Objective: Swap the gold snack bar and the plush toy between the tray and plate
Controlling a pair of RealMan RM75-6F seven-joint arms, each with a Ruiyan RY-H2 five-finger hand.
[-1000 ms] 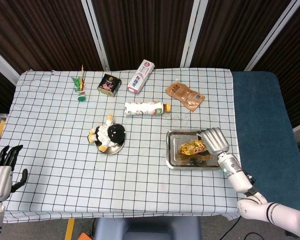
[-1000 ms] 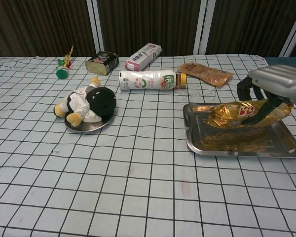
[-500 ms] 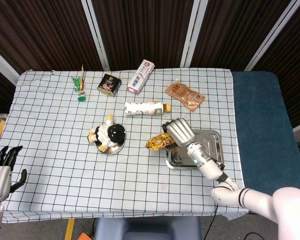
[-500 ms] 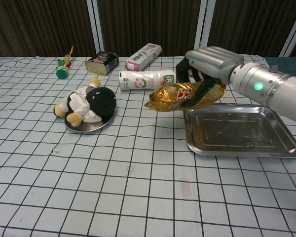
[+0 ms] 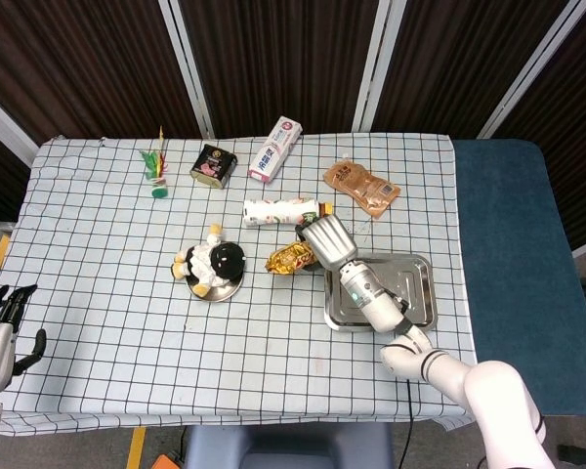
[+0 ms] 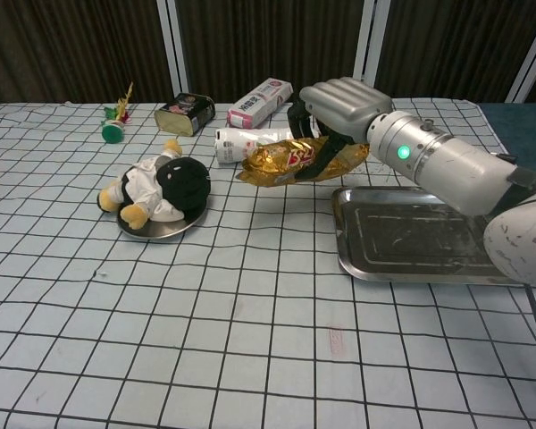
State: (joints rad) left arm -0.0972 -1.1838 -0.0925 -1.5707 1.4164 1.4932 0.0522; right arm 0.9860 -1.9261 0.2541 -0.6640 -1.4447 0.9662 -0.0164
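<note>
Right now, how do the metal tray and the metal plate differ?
The tray is rectangular with raised walls; the plate is round and shallow. The tray holds nothing, while the plate carries the plush toy, which covers most of it. The tray lies below the right hand, which holds the gold snack bar in the air between the two; the plate lies further left. Both are shiny metal and rest flat on the checked cloth.

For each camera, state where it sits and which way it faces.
Head view: high above the near table edge, looking steeply down at the checkered tablecloth; shows the right robot hand and the left robot hand.
Chest view: low at the near edge, looking across the table; only the right robot hand shows.
Shared: crinkled gold snack bar, black-and-white plush toy, rectangular steel tray.
</note>
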